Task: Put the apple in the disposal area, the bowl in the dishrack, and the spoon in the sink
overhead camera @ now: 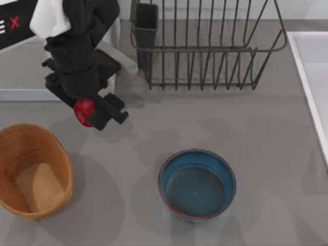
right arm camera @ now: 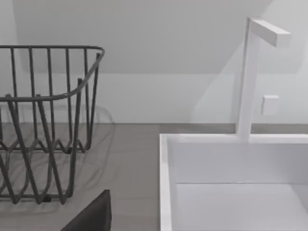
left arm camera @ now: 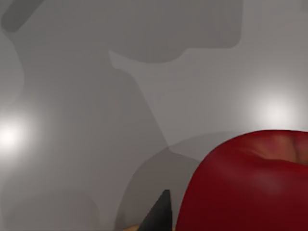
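The apple (overhead camera: 83, 109) is up off the table, pinched in the left gripper (overhead camera: 91, 114) at about 10 o'clock on the table as seen from above. Its red skin peeks out between the dark fingers, and from the left wrist camera the apple (left arm camera: 250, 185) bulges large against the grey tabletop, with 1 dark fingertip (left arm camera: 159, 214) beside it. So the left gripper is clamped on the fruit and carrying it.

Below it, toward 8 o'clock, sits the disposal area (overhead camera: 10, 138), the tan wicker basket, with nothing inside that I can make out. The apple is near the basket's far rim but not over its opening. My read is that step 1 of 3 is in hand: the apple is being taken to the basket and is not yet dropped.

The next move, I'd judge, calls for swinging the left gripper toward 8 o'clock until the apple hangs over the basket's middle, then lowering a little and letting go, so it does not bounce off the rim.

The bowl (overhead camera: 197, 184) stands upright at about 6 o'clock, well apart from the dishrack (overhead camera: 205, 48) at 12 o'clock. The sink (overhead camera: 307, 61) runs along the 3 o'clock edge. I can't spot the spoon. The right wrist camera looks at the dishrack (right arm camera: 48, 120) and the sink (right arm camera: 231, 163) with its faucet (right arm camera: 248, 77); a dark part sits at its lower edge, and whether the right gripper is open or closed I cannot tell.
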`<state>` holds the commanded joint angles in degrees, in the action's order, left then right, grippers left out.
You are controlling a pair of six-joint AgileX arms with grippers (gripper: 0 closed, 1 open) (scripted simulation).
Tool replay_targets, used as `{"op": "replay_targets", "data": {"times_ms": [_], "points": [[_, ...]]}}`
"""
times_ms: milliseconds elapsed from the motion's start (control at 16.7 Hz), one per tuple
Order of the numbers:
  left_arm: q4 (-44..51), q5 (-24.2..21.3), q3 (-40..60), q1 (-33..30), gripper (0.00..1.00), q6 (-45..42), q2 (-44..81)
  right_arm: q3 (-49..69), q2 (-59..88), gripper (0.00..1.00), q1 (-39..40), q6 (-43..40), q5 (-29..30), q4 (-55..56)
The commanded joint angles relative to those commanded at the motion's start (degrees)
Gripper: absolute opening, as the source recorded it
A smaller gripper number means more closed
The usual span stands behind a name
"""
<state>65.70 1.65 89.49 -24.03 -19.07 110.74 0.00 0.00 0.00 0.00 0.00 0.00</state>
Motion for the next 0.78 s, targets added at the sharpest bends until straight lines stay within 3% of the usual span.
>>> {"op": "replay_targets", "data": {"times_ms": [240, 420, 780], "points": [[0.5, 0.3, 0.2, 0.0, 0.00, -1.8, 0.4, 0.0, 0.0, 1.00, 0.0, 0.0, 0.0, 0.0], [3.2, 1.7, 1.5, -0.2, 0.00, -9.0, 1.3, 0.0, 0.0, 1.00, 0.0, 0.0, 0.0, 0.0], [12.5, 6.7, 5.6, -1.1, 0.00, -39.5, 4.0, 0.0, 0.0, 1.00, 0.0, 0.0, 0.0, 0.0]]}}
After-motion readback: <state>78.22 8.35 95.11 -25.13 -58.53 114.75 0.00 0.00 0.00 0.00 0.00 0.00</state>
